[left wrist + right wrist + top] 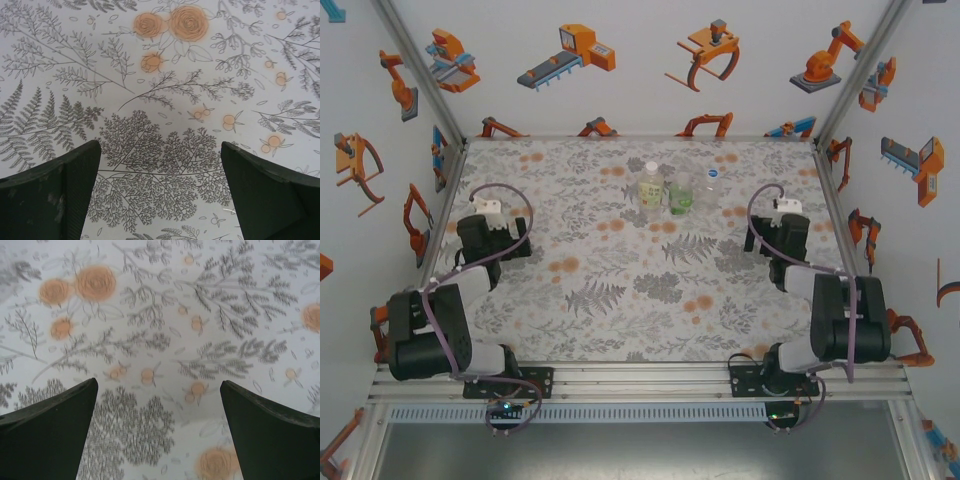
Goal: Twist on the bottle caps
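Your three bottles (680, 192) stand upright in a tight row at the far middle of the desk (620, 300): yellowish left, green middle, colourless right. The bottle caps (651, 167) sit on top, white on the left one, blue on the right one; you can't tell how tight. Any print on them is too small to read. Open fern-and-flower desk lies between them and both arms. Walls (620, 60) carry orange robot cartoons. Left arm (430, 330) and right arm (845, 325) are folded low at the desk's sides, wrists tilted well off straight down. Left fingers (55, 195) are spread wide over bare print, and so are the right fingers (270, 435).
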Action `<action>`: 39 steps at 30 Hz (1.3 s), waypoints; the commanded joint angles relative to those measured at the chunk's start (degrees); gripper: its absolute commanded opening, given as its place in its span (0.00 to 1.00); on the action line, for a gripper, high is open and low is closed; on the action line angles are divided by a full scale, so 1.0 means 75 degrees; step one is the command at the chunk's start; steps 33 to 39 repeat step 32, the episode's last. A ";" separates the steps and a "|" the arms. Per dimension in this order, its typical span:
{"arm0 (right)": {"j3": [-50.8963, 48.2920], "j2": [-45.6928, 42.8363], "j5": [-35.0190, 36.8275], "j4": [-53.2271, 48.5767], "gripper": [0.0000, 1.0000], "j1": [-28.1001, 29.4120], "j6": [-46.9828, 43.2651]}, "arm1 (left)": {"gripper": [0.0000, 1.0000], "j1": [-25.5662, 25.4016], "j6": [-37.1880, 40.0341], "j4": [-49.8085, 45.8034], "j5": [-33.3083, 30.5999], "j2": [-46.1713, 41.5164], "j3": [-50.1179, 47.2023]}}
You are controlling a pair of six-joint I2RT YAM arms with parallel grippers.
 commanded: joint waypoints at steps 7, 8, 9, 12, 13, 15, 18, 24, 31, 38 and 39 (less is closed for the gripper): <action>-0.0598 0.0477 -0.0845 0.2094 0.99 -0.0167 0.0284 | 0.97 -0.0089 -0.0506 0.2440 0.1878 -0.0046 -0.0835; -0.0597 0.0480 -0.0839 0.2090 0.99 -0.0169 0.0276 | 0.97 -0.0164 -0.0367 0.2388 0.1847 -0.0036 -0.0832; -0.0595 0.0477 -0.0837 0.2100 0.99 -0.0168 0.0278 | 0.97 -0.0193 -0.0419 0.2464 0.1606 0.0036 -0.0836; -0.0624 0.0467 -0.0763 0.2100 0.99 -0.0174 0.0288 | 0.97 -0.0077 -0.0530 0.3021 0.1625 0.0507 -0.0860; -0.0632 0.0466 -0.0717 0.2109 0.99 -0.0173 0.0299 | 0.97 -0.0080 -0.0513 0.3245 0.1595 0.0699 -0.0855; -0.0605 0.0472 -0.0719 0.2099 0.99 -0.0166 0.0320 | 0.97 -0.0150 -0.0479 0.2967 0.1397 0.0784 -0.0681; -0.0608 0.0477 -0.0716 0.2100 0.99 -0.0167 0.0311 | 0.97 -0.0418 -0.0361 0.4186 0.1085 0.1404 -0.0967; -0.0596 0.0475 -0.0705 0.2088 0.99 -0.0165 0.0311 | 0.97 -0.0584 -0.0428 0.3005 0.0092 0.1123 -0.0624; -0.0583 0.0466 -0.0677 0.2042 0.99 -0.0132 0.0282 | 0.97 -0.0642 -0.0443 0.3058 -0.0110 0.1122 -0.0628; -0.0611 0.0455 -0.0681 0.2064 0.99 -0.0133 0.0279 | 0.97 -0.0642 -0.0448 0.3100 -0.0107 0.1140 -0.0638; -0.0611 0.0455 -0.0681 0.2064 0.99 -0.0133 0.0279 | 0.97 -0.0642 -0.0448 0.3100 -0.0107 0.1140 -0.0638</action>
